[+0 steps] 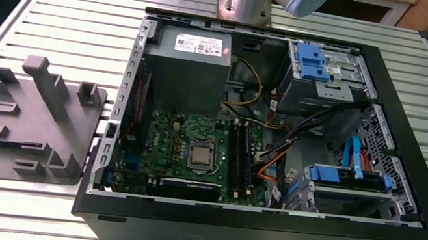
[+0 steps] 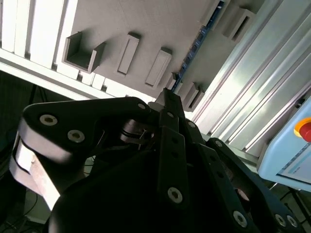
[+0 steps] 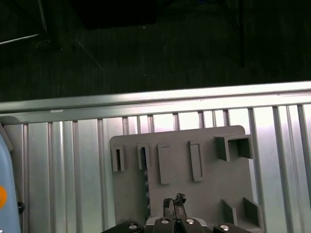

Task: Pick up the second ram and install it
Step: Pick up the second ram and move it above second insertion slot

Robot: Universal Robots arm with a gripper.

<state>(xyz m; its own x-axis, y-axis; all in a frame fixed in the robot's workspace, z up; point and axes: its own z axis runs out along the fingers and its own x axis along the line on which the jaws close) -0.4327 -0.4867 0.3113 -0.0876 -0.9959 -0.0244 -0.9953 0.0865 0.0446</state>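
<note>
The second ram (image 3: 145, 190) is a thin dark stick standing on edge in a slot of the grey moulded tray (image 3: 209, 194). In the second wrist view the ram (image 2: 194, 46) runs as a dark, blue-tinged line across the tray (image 2: 146, 19). My gripper (image 3: 174, 206) hangs above the tray, a short way to one side of the stick and not touching it. Its fingertips (image 2: 167, 94) stand close together with nothing between them. In the exterior view the tray (image 1: 19, 125) lies on the slatted table to the left of the open computer case (image 1: 264, 234).
Inside the case lie the green motherboard (image 1: 184, 138) with black memory slots (image 1: 239, 154), a grey power supply (image 1: 186, 65) and blue drive brackets (image 1: 311, 61). The arm's base (image 1: 244, 0) stands behind the case. A pale blue box with a red button (image 2: 299, 141) sits beyond the tray.
</note>
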